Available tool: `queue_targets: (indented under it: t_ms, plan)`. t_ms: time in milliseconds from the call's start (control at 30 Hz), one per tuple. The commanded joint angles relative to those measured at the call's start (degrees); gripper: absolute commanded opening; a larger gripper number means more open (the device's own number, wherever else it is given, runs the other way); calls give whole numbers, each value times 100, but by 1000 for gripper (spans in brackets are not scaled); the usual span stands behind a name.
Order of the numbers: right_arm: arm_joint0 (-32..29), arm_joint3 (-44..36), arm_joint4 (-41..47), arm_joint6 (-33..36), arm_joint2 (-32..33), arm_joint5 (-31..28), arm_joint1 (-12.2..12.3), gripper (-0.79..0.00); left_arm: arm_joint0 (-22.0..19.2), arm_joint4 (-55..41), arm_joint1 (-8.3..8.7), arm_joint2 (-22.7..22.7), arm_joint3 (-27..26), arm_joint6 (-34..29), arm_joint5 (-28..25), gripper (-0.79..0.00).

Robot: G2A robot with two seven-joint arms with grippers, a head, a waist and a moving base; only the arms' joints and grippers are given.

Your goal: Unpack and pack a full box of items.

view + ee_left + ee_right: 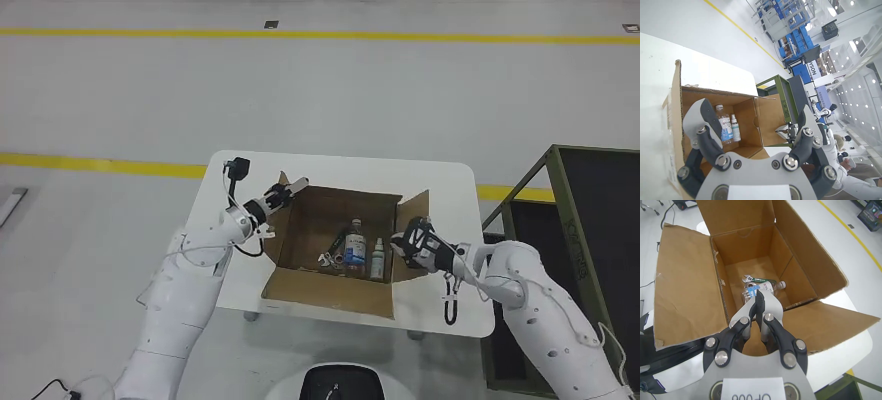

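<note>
Right wrist view: bottle (770,286) lies in box (745,243) beneath right end effector (755,293).

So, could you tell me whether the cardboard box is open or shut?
Open: the cardboard box has its flaps spread outward, and the clear bottle and wrench lie visible on its floor.

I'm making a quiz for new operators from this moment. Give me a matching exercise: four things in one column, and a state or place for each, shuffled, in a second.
Things
1. left gripper
2. right gripper
3. wrench
4. box

States or places
A. flaps folded out, top open
B. fingers shut together
C. lying on the box floor
D. fingers spread apart

Pairs: 1-D, 2-B, 3-C, 4-A
</note>
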Motion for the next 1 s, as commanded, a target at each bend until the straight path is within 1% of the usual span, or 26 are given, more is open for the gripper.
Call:
queue_targets:
  t_ms: [0, 200, 367, 667, 967]
  plan:
    - [-222, -99, -43, -48, 185, 56, 40, -785, -23, -12, 2, 29, 36, 15, -14, 0]
    - [-847, -138, -367, -428, 595, 99, 138, -785, -89, -5, 12, 99, 152, 77, -30, 0]
    - [-1082, 99, -620, -855, 718, 205, 163, -785, -133, -10, 23, 135, 206, 113, -29, 0]
    - [-1051, 677, -792, -1486, 501, 304, 115, -785, -191, -9, 42, 199, 253, 177, -7, 0]
    - [-972, 956, -685, -1813, 412, 342, 78, -785, -209, 2, 67, 232, 275, 233, 50, 0]
